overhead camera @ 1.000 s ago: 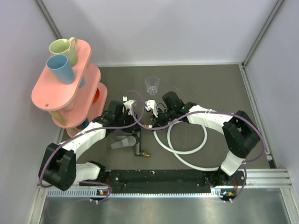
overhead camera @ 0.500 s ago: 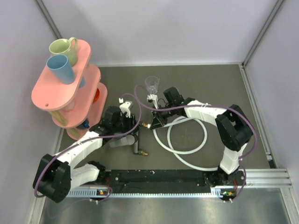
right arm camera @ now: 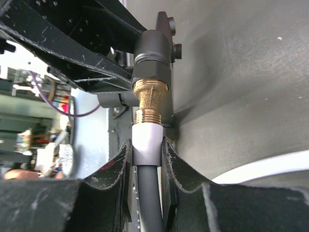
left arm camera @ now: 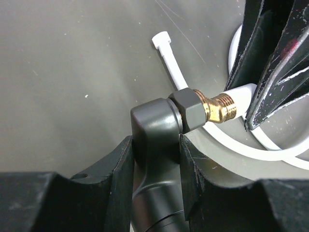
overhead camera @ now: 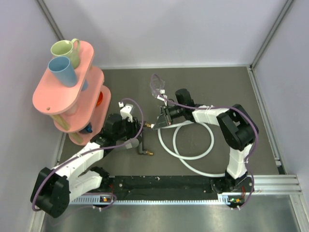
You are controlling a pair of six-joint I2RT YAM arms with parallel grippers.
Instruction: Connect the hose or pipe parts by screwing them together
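Brass-tipped fitting (left arm camera: 193,108) in left gripper (left arm camera: 155,159) points rightward at hose end (right arm camera: 146,130) gripped by right gripper (right arm camera: 146,145).

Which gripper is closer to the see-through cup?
Right. The right gripper, holding the white hose, is just in front of the clear cup. The left gripper, clamped on the black fitting, is farther toward the near left.
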